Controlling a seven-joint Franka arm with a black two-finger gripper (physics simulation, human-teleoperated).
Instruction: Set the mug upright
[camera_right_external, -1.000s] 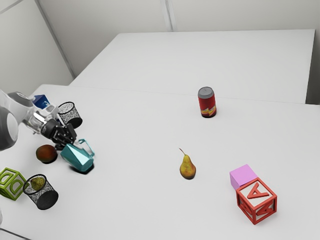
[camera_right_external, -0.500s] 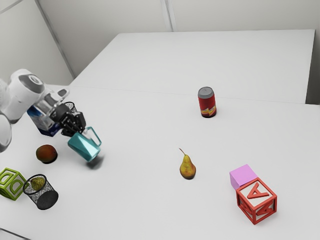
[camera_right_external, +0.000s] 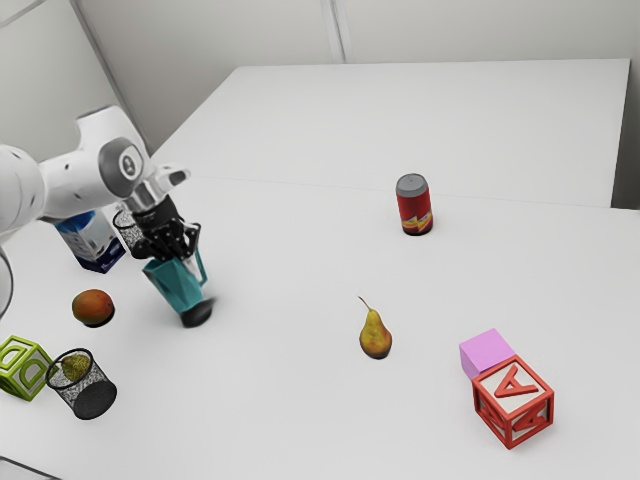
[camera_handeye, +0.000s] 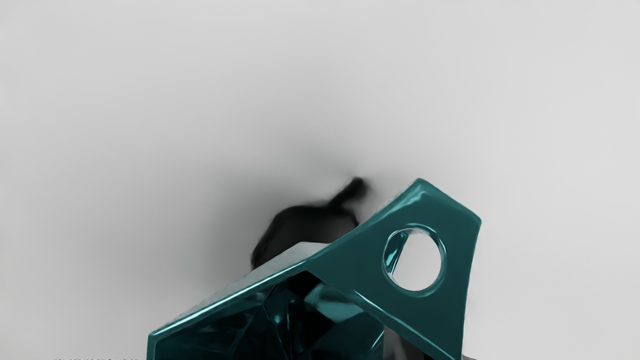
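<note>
Teal and glossy, the mug is in our jaws, which are clamped on its wall beside the handle. We hold it tilted above the desk, its mouth up toward our hand and its base slanting down toward the exterior view's right. Through the mouth we see dark, faceted inner walls, and the handle has a round hole in it. A dark shadow lies on the desk beneath the mug.

Near our white arm, partly hidden behind it, we have a black mesh cup, with a blue and white carton just beside it. An orange-brown fruit lies near the mug, toward the exterior view's left. Past that fruit, we find a second mesh cup with a yellow-green fruit inside, and just beside this cup a green-framed letter block.

Well apart from us, toward the exterior view's right, are a yellow-brown pear with its stem up and a red can with a grey top, standing upright. Farther off we see a pink block and, right by it, a red-framed block bearing the letter A.
</note>
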